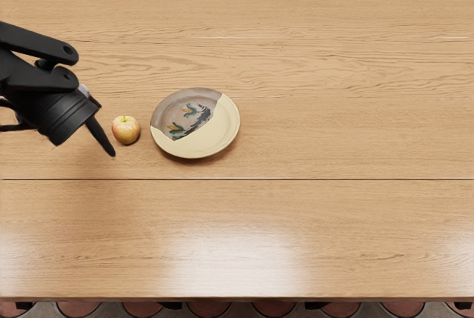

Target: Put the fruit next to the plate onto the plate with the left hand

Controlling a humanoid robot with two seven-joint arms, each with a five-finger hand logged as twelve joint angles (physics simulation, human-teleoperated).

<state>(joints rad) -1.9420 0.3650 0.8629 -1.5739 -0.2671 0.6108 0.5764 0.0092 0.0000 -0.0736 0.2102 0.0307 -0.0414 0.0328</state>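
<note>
One apple [126,129] sits on the table [333,222], just beside the plate [217,138].

Bright, even, soft light from above. Broad pale glare on tabletop [333,110] toward 6 o'clock, weaker patches near 4 and 8 o'clock. Thin soft shadow hugs plate [226,136] rim at its 5 o'clock; faint one under apple [126,130]. Left hand [58,110] near-black, little surface detail. Wood grain crisp edge to edge; tabletop edges straight.
</note>
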